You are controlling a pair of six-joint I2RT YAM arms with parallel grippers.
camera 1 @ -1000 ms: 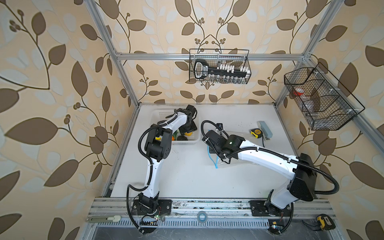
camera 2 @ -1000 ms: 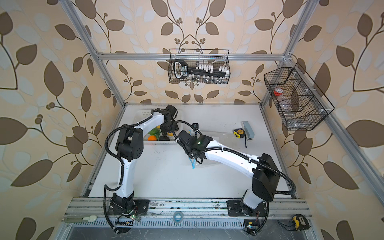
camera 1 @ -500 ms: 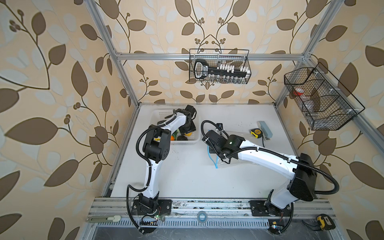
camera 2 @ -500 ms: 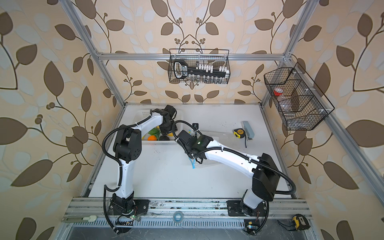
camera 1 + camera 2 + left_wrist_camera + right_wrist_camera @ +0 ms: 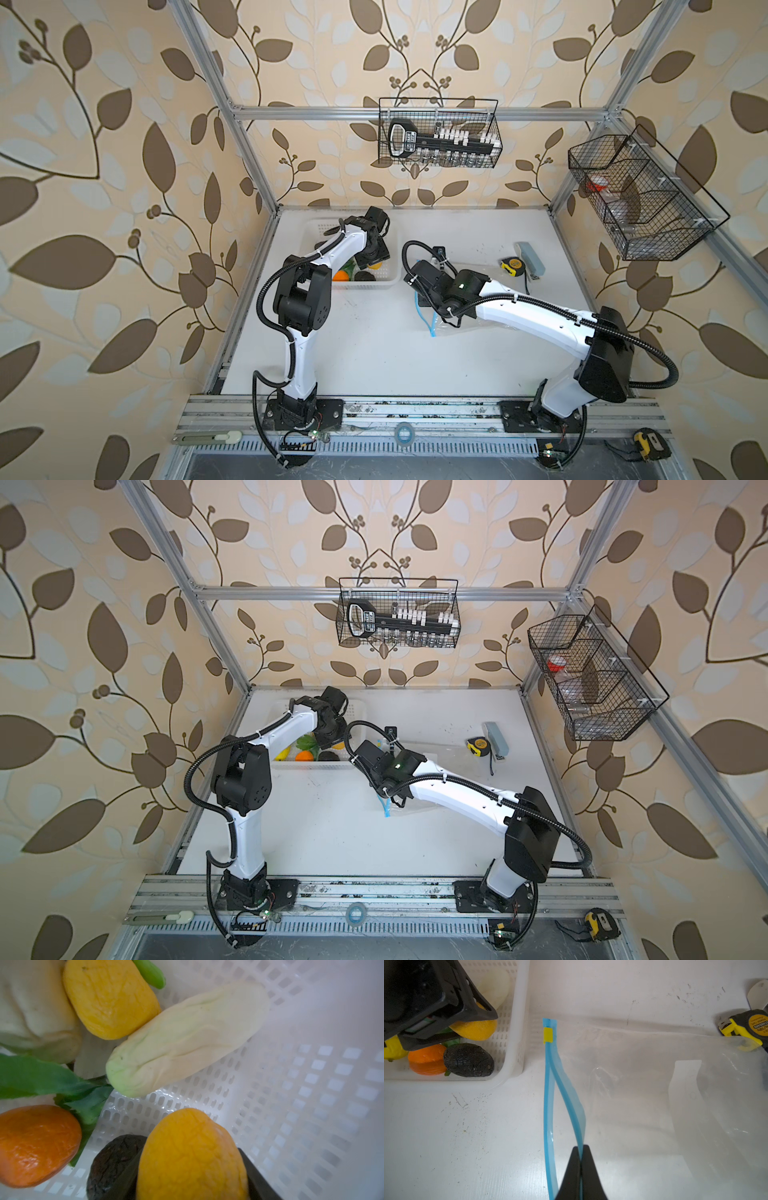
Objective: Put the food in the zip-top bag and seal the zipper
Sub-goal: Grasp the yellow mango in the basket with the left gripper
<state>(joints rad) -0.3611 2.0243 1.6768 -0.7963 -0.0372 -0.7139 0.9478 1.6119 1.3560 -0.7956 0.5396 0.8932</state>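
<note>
1. Food fills a white perforated basket at the far left of the worktop.
2. The left gripper reaches down into this basket. Its jaws are partway apart and clamped on a yellow-orange fruit, with one dark finger pressed on each side.
3. A dark avocado touches the held fruit on one side.
4. A pale cucumber, an orange, a green leaf, a second yellow-orange fruit, a white cauliflower and a lemon lie around them on the basket floor.
5. The clear zip-top bag lies on the worktop just to the right of the basket. Its mouth faces the basket, and a white label shows through the plastic.
6. The blue zipper runs near to far along that mouth, with a small yellow slider at its far end. Its two strips are parted: one lies flat on the worktop and the other is pulled up and away to the right.
7. The right gripper has its jaws pinched fully together on the raised strip, on its near half.
8. A yellow and black tape measure sits at the far right corner of the bag, which covers part of it.
</note>
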